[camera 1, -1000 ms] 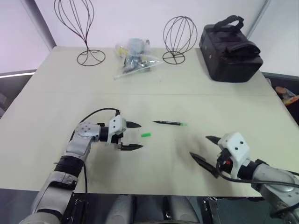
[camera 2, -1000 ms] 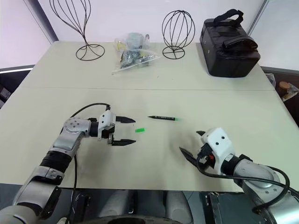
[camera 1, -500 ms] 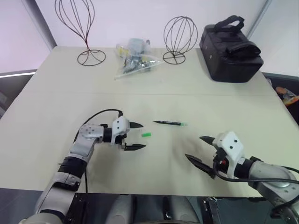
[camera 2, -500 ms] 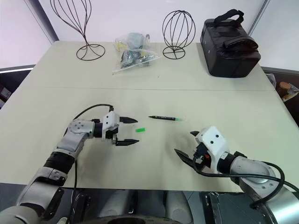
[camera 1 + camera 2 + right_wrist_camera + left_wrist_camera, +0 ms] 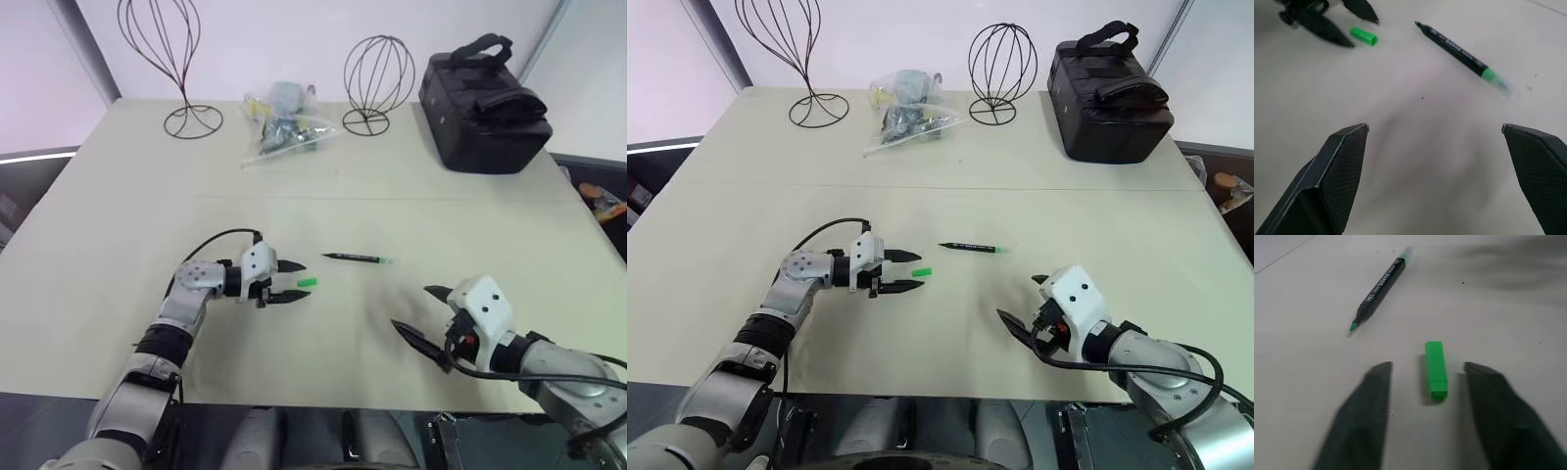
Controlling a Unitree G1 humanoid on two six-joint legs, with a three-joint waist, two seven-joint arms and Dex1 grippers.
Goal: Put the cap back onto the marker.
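Note:
The small bright green cap (image 5: 307, 283) lies flat on the cream table (image 5: 118, 225), and in the left wrist view the cap (image 5: 1435, 369) sits between my two black fingers with a gap on each side. My left gripper (image 5: 302, 280) is low over the table, pointing right, open but narrowed around the cap without touching it. The black marker (image 5: 358, 258) with its pale green end lies just beyond, tip toward the cap. My right gripper (image 5: 411, 307) hovers wide open near the front right, with nothing in it and facing the marker (image 5: 1459, 50).
At the back stand two wire head-shaped stands (image 5: 192, 121) (image 5: 363, 121), a clear plastic bag of small items (image 5: 282, 122) and a black bag (image 5: 482, 103). The table's front edge runs just below both arms.
My left gripper has slid a little right so the cap is now between its fingers, and the fingers have narrowed. The right gripper stays where it was, still wide open.

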